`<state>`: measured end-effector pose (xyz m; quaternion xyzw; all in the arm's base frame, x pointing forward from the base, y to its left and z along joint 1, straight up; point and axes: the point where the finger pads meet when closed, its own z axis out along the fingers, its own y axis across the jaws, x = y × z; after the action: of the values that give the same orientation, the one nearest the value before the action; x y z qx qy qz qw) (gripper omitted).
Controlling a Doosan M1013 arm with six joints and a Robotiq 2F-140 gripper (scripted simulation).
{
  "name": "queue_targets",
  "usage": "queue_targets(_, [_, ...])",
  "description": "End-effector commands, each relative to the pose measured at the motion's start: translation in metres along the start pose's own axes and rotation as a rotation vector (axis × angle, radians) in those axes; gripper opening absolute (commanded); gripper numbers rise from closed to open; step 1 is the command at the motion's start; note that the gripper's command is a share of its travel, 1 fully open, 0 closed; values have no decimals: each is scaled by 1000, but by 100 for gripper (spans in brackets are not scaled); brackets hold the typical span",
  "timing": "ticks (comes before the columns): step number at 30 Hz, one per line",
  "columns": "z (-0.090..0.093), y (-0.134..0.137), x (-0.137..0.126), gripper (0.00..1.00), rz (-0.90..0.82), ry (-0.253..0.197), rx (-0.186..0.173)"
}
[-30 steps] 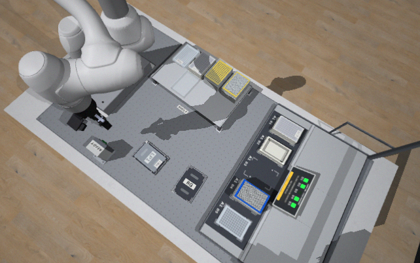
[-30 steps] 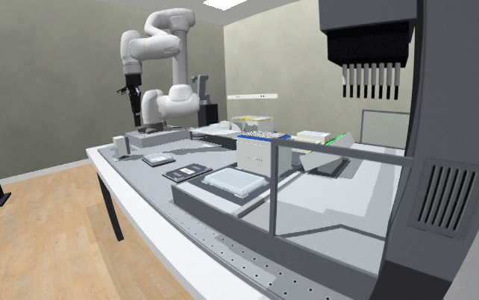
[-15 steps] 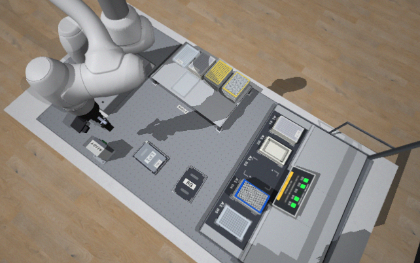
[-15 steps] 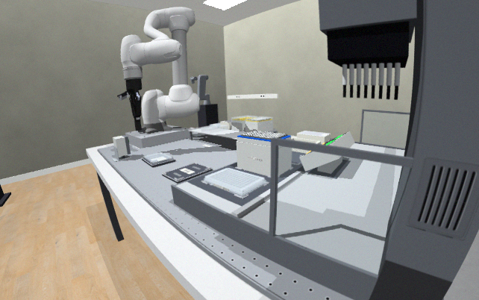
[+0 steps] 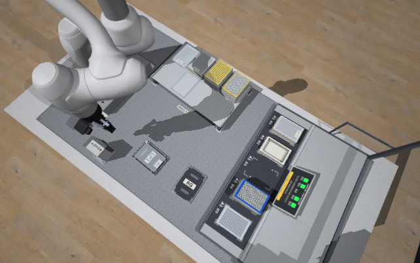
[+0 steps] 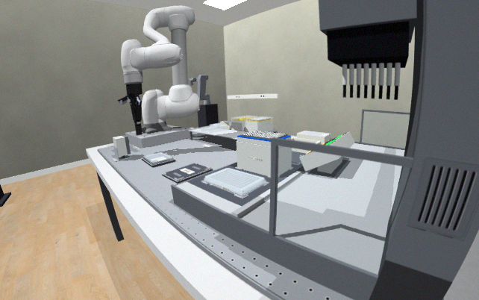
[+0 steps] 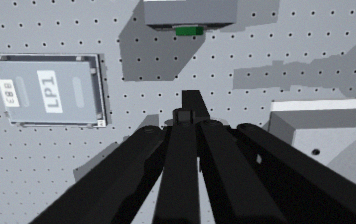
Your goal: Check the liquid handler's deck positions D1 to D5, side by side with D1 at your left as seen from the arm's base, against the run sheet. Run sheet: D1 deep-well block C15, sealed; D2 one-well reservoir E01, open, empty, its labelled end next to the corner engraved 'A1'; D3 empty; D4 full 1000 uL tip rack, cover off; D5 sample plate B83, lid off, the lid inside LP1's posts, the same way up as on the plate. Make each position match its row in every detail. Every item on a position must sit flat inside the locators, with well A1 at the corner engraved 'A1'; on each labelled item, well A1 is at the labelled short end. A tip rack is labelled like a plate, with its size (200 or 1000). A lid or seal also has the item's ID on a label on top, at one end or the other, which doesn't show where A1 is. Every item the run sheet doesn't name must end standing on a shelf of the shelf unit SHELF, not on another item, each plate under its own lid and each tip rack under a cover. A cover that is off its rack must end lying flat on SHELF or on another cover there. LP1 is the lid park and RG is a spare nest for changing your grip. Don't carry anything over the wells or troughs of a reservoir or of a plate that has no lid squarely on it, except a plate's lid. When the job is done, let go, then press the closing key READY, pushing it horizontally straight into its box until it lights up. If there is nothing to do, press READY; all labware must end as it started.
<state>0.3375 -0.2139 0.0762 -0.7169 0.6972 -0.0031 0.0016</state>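
The tool [image 7: 186, 118] is clenched on nothing and points down at the desk [image 5: 183, 154]. The READY box [image 5: 98, 149] stands on the desk just ahead of the tool and lower; in the wrist view its green key [image 7: 189, 31] faces the tool. I judge that the tool must sink to the key's height, then push forward horizontally. The lid in LP1 [image 7: 50, 90] lies to the tool's side.
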Motion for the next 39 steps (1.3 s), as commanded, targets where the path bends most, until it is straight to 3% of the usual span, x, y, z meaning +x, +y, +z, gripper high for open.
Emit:
queue_targets(1, [5,0,0,10,0,0,1])
queue_targets(32, [50,0,0,10,0,0,1])
queue_targets(39, [50,0,0,10,0,0,1])
